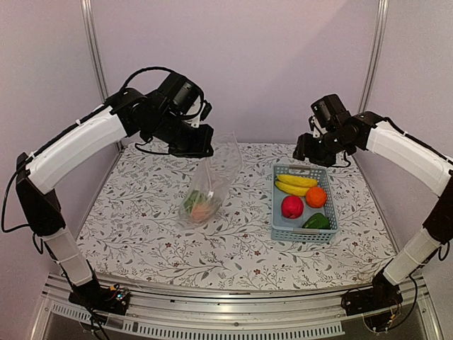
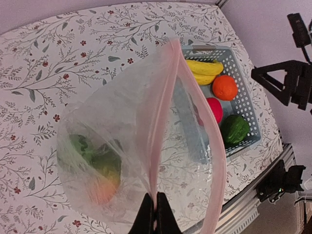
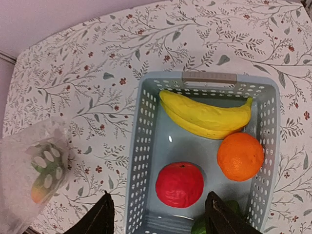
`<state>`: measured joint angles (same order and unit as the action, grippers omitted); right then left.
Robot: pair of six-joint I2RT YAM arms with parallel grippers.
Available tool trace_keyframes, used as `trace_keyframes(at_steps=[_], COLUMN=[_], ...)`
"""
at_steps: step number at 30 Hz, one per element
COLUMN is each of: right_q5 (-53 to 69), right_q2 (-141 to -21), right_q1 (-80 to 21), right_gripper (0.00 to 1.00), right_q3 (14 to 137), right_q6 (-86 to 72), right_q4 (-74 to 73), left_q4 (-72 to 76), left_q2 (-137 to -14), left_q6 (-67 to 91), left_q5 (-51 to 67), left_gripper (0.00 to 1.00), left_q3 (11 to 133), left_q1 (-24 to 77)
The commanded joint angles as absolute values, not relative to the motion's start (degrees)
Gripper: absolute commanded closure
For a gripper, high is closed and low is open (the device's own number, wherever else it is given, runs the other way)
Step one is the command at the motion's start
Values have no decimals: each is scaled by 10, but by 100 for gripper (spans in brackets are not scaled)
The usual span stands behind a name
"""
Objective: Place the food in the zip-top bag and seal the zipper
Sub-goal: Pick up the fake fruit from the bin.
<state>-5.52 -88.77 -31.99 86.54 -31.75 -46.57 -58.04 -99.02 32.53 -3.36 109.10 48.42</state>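
Note:
My left gripper (image 1: 202, 150) (image 2: 155, 197) is shut on one side of the pink zipper (image 2: 163, 97) and holds the clear zip-top bag (image 1: 212, 180) (image 2: 112, 122) up, mouth gaping. Green and orange food (image 1: 200, 205) (image 2: 100, 175) lies in the bag's bottom, which rests on the table. More food sits in the basket: yellow bananas (image 1: 296, 184) (image 3: 207, 117), an orange (image 1: 316, 196) (image 3: 240, 156), a red fruit (image 1: 291, 206) (image 3: 179, 184) and a green piece (image 1: 316, 222). My right gripper (image 1: 311, 152) (image 3: 159, 195) hangs open above the basket, holding nothing.
The light-blue mesh basket (image 1: 304, 236) (image 3: 144, 146) stands right of the bag on the flower-patterned table cover (image 1: 141, 227). Metal frame posts (image 1: 92, 42) rise at the back corners, and a rail (image 1: 233, 304) runs along the near edge.

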Motion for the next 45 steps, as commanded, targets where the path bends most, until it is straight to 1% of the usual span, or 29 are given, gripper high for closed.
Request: trace_keyframes(at_steps=[1,4,9,14,19,25,33,34,38,40,42,45], right_q5=[-59,-37,-26,-12,-6,40,52,52,36,22,9,-16], right_q2=[-935,-950,-986,-1039,-1095,-1109,-1108,-1108,-1070,-1031,-987,-948], right_q1=[-313,-313,-313,-312,-312,-312,-312,-312,-312,-312,-312,-312], right_gripper=[34,27,24,23,23,23,23,24,37,42,46,47], right_q3=[802,760,754,799,834,803,762,761,762,765,773,795], right_q6=[-308,-313,-310,-301,-300,-309,-314,-314,-317,-320,-319,-315], right_q4=[-495,-477,-442,-419,-429,-423,-422,-425,-439,-451,-465,-490], left_q4=[-577,-574,-574,-575,-580,-581,-576,-576,-576,-575,-573,-568], left_q2=[-989,-984,-982,-984,-981,-970,-966,-967,-972,-975,-975,-977], left_q6=[319,322,322,322,322,329,330,329,325,325,325,325], left_q5=[-33,-33,-29,-24,-30,-35,-34,-33,-32,-30,-29,-26], left_gripper=[100,100,100,100,100,100,99,99,99,99,99,100], left_q3=[1097,1085,1082,1086,1089,1075,1068,1071,1077,1079,1076,1074], left_q1=[478,478,477,477,477,477,476,476,477,477,477,476])
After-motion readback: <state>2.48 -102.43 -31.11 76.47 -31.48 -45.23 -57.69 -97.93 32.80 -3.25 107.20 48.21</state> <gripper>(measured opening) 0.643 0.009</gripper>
